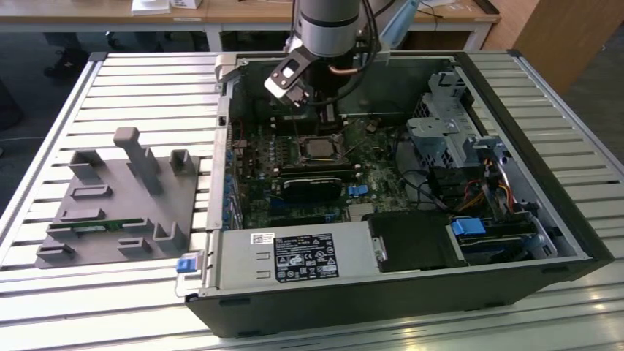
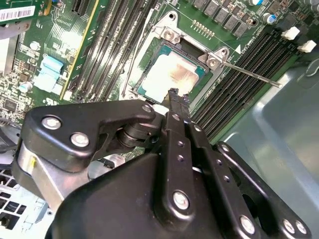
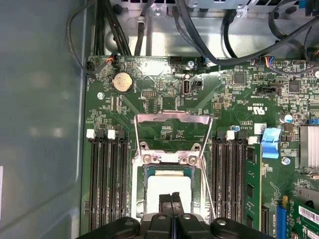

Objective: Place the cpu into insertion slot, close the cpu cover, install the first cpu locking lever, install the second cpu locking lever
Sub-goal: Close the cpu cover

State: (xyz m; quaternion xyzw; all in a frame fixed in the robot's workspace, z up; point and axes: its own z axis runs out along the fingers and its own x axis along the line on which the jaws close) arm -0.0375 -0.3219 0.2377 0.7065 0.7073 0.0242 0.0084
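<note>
While cpu (image 3: 167,183) sits in insertion slot (image 3: 145,172), cpu cover (image 3: 172,117) stands flipped open. Gripper (image 3: 171,195) pinched narrow, probably empty, hovers at chip edge. Worth confirming chip lies flush, no forcing.

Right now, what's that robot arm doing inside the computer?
The robot arm's gripper is reaching down into the open black computer case. Its jaws are shut and sit right over the flat, silver-grey square cpu. The cpu lies in the square black insertion slot on the green circuit board. The thin, shiny metal cpu cover is flipped open, not yet closed over the chip.
</note>
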